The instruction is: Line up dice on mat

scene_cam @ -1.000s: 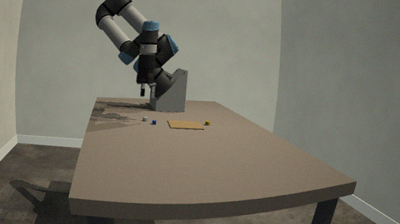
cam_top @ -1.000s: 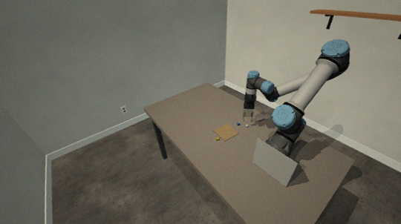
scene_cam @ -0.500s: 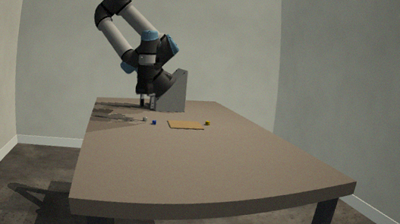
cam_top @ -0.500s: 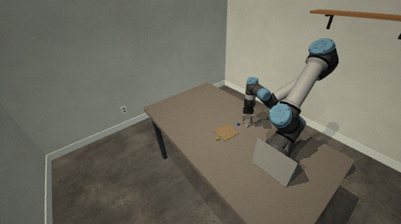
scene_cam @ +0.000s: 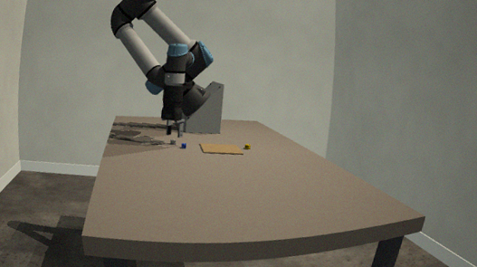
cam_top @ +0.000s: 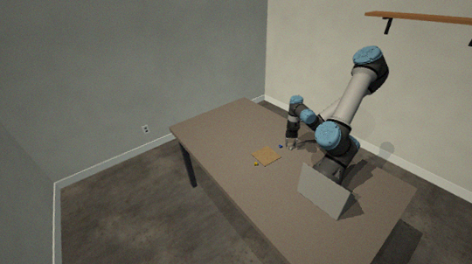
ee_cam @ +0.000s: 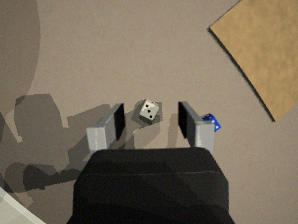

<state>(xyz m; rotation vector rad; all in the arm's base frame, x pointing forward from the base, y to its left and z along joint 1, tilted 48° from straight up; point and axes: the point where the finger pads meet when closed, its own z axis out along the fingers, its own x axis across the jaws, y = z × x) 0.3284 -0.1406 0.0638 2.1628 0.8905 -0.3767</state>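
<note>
The white die (scene_cam: 173, 142) (ee_cam: 149, 110) lies on the table with three pips on top; I cannot make it out in the top view. My gripper (cam_top: 291, 147) (scene_cam: 174, 135) (ee_cam: 151, 113) is open and empty just above it, one finger to each side in the wrist view. The blue die (cam_top: 280, 146) (scene_cam: 183, 145) (ee_cam: 214, 123) lies between the white die and the mat, partly hidden by a finger in the wrist view. The yellow die (cam_top: 256, 163) (scene_cam: 247, 146) lies off the mat's other side; its number is too small to read. The tan square mat (cam_top: 266, 156) (scene_cam: 221, 150) (ee_cam: 260, 55) lies flat, with no die on it.
The robot's grey base bracket (cam_top: 323, 190) (scene_cam: 209, 113) stands on the table (cam_top: 228, 141) (scene_cam: 258, 200). The arm's shadows fall around the white die. A wooden shelf (cam_top: 435, 19) is on the wall behind the arm.
</note>
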